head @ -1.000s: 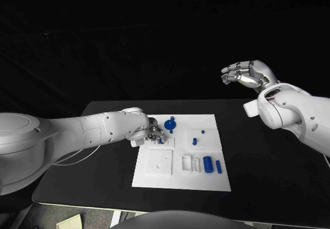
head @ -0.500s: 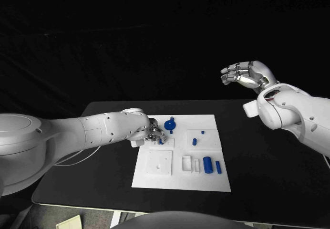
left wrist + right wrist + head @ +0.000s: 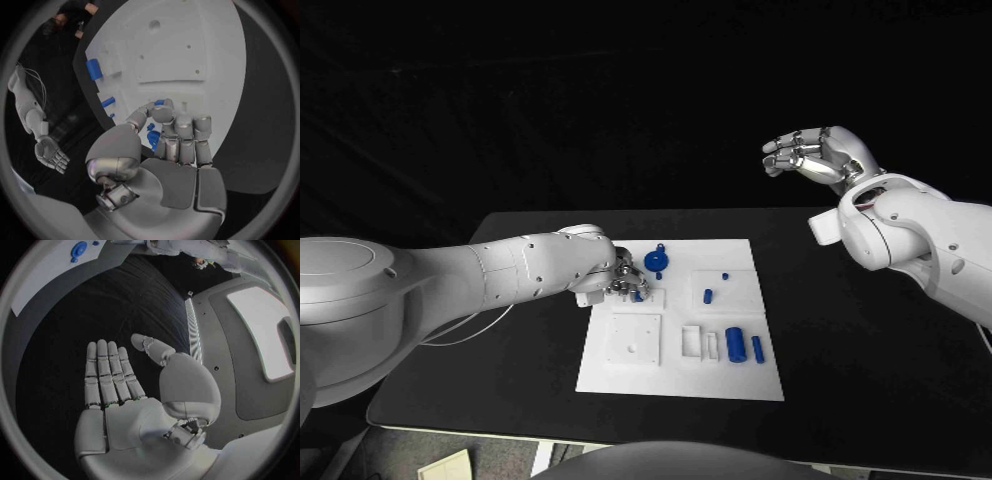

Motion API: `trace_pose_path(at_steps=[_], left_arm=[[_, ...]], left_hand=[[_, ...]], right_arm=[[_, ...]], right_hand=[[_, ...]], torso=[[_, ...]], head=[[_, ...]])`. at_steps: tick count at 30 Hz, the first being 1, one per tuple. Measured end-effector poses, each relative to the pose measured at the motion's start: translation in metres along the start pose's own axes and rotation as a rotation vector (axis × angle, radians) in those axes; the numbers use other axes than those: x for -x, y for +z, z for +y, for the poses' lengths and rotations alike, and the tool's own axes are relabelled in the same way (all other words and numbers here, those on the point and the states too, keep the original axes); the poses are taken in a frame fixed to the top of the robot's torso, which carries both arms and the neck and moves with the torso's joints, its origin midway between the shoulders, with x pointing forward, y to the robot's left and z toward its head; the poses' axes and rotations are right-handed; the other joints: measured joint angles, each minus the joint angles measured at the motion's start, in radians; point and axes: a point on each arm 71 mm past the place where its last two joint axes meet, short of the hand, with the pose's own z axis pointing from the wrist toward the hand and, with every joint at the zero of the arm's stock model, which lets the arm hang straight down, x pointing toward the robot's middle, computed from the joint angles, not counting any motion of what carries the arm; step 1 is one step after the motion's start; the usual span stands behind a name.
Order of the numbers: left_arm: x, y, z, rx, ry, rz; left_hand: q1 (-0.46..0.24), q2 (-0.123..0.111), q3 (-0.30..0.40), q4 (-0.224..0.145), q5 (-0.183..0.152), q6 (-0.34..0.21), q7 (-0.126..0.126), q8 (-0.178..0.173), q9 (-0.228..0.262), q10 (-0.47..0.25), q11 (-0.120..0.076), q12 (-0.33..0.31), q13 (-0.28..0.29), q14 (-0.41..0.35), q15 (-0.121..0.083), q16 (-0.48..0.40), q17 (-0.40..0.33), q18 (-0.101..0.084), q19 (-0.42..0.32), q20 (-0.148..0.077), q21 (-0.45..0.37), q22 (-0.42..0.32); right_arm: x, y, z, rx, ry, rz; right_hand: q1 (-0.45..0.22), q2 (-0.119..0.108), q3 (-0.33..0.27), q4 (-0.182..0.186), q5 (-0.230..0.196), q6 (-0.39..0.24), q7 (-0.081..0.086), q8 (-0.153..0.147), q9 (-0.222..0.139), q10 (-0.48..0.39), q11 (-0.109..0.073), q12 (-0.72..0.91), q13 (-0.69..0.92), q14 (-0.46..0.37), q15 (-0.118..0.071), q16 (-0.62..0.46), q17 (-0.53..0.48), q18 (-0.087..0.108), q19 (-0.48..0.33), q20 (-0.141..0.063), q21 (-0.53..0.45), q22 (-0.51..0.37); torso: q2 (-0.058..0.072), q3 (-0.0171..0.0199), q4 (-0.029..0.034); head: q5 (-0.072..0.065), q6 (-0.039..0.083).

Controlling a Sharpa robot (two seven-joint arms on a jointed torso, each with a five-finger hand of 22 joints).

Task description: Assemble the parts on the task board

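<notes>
The white task board (image 3: 678, 377) lies in the middle of the black table. My left hand (image 3: 615, 277) rests over the board's far left corner, fingers curled, and pinches a small blue part (image 3: 638, 294) down against the board. In the left wrist view that blue part (image 3: 154, 136) shows between the thumb and the curled fingers (image 3: 181, 127). My right hand (image 3: 819, 154) is raised high above the table's far right side and holds nothing. In the right wrist view its fingers (image 3: 106, 372) are stretched out flat.
On the board stand a blue round knob (image 3: 656, 262), two small blue pegs (image 3: 708, 296), a thick blue cylinder (image 3: 736, 344) and a thin blue rod (image 3: 759, 348). A white square block (image 3: 635, 340) sits at the near left. Bare black table surrounds the board.
</notes>
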Motion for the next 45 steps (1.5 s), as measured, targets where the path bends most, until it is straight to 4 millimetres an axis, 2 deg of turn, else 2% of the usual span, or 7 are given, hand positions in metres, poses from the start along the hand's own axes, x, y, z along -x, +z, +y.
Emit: trace_pose_path(at_steps=[8, 11, 13, 16, 20, 26, 45], left_arm=[[0.000, 0.000, 0.000, 0.000, 0.002, 0.002], [0.000, 0.000, -0.001, 0.000, 0.002, 0.002], [-0.001, 0.000, 0.000, 0.001, 0.002, 0.002], [-0.001, 0.001, 0.002, 0.004, 0.001, 0.003], [-0.002, 0.001, 0.003, 0.006, -0.001, 0.002], [0.000, 0.001, 0.007, 0.012, -0.010, -0.010], [0.008, -0.010, 0.027, 0.015, -0.040, -0.027]], left_hand=[[-0.006, -0.004, 0.006, 0.000, -0.011, 0.000, 0.000, -0.004, 0.020, 0.001, -0.001, 0.009, 0.000, 0.000, 0.000, 0.005, -0.001, 0.000, 0.000, 0.000, 0.000, 0.001], [-0.017, -0.015, 0.015, 0.003, -0.102, 0.000, 0.000, -0.011, 0.026, 0.001, -0.001, 0.013, -0.004, 0.000, 0.000, 0.008, -0.006, 0.000, 0.000, 0.000, 0.000, 0.001], [-0.037, -0.021, 0.015, 0.013, -0.184, 0.038, -0.027, -0.015, 0.038, 0.004, -0.004, 0.016, -0.009, 0.017, -0.017, 0.008, -0.010, 0.000, 0.000, 0.000, 0.000, 0.000], [-0.073, -0.068, 0.001, 0.044, -0.309, 0.104, -0.067, -0.034, 0.034, 0.004, -0.004, 0.016, -0.019, 0.033, -0.040, 0.008, -0.018, 0.014, 0.000, 0.000, 0.000, -0.003], [-0.104, -0.122, -0.002, 0.079, -0.380, 0.106, -0.068, -0.046, 0.033, 0.003, -0.003, 0.016, -0.031, 0.032, -0.043, 0.008, -0.025, 0.016, 0.000, 0.000, -0.005, -0.005], [-0.125, -0.179, 0.008, 0.105, -0.404, 0.141, -0.097, -0.064, 0.036, -0.021, -0.015, 0.016, -0.041, 0.026, -0.050, 0.008, -0.030, 0.016, 0.000, 0.000, -0.009, -0.006], [-0.128, -0.224, 0.024, 0.132, -0.415, 0.137, -0.095, -0.073, 0.041, -0.024, -0.019, 0.016, -0.049, 0.026, -0.050, 0.008, -0.036, 0.016, 0.000, 0.000, -0.009, -0.006]], right_arm=[[0.000, 0.000, 0.000, 0.000, 0.000, 0.001], [0.000, 0.000, 0.000, 0.000, 0.000, 0.001], [0.000, 0.000, 0.000, 0.000, 0.000, 0.001], [0.000, 0.000, 0.000, 0.000, 0.000, 0.001], [0.001, 0.000, 0.000, -0.001, 0.000, 0.000], [0.001, 0.000, -0.001, -0.002, 0.000, -0.001], [0.005, -0.001, -0.003, -0.006, 0.000, -0.007]], right_hand=[[0.000, 0.000, 0.000, 0.000, 0.000, 0.000, 0.000, 0.000, -0.001, 0.000, 0.000, 0.000, -0.002, 0.000, 0.000, 0.000, 0.000, 0.000, 0.000, 0.000, 0.000, 0.000], [0.000, 0.000, 0.000, 0.000, 0.000, 0.000, 0.000, 0.000, -0.001, 0.000, 0.000, 0.000, -0.003, 0.000, 0.000, 0.000, -0.001, 0.000, 0.000, 0.000, 0.000, 0.000], [0.000, 0.000, -0.003, -0.003, 0.000, 0.000, 0.000, 0.000, -0.001, 0.000, 0.000, 0.000, -0.003, 0.000, 0.000, 0.000, -0.001, 0.000, -0.002, 0.002, 0.000, 0.000], [0.000, 0.000, -0.003, -0.003, 0.000, -0.003, 0.003, 0.000, -0.002, 0.000, 0.000, -0.004, -0.004, 0.000, 0.000, 0.000, -0.002, 0.000, -0.004, 0.004, -0.004, 0.000], [0.000, 0.000, -0.003, -0.003, 0.004, -0.003, 0.003, 0.000, -0.002, 0.000, 0.000, -0.004, -0.005, 0.000, 0.000, 0.000, -0.002, 0.000, -0.004, 0.004, -0.004, 0.000], [0.000, 0.000, -0.005, 0.000, 0.004, -0.003, 0.003, 0.000, -0.003, 0.000, 0.000, -0.004, -0.008, 0.000, 0.000, -0.004, -0.003, 0.000, -0.004, 0.004, -0.004, 0.000], [-0.004, 0.004, -0.008, -0.003, 0.004, -0.006, 0.006, 0.000, -0.005, 0.000, 0.000, -0.004, -0.012, 0.000, 0.000, -0.004, -0.005, 0.000, -0.007, 0.007, -0.008, 0.000]], torso=[[0.000, 0.0002, 0.0003], [0.000, 0.0002, 0.0005], [0.000, 0.0002, 0.0008], [0.000, 0.0002, 0.0008], [-0.001, 0.0000, 0.0010], [-0.001, -0.0003, 0.0007], [-0.001, -0.0012, 0.0022]], head=[[-0.003, -0.002], [-0.004, -0.002], [-0.004, -0.001], [-0.004, 0.001], [-0.006, 0.002], [-0.007, 0.004], [-0.008, 0.013]])
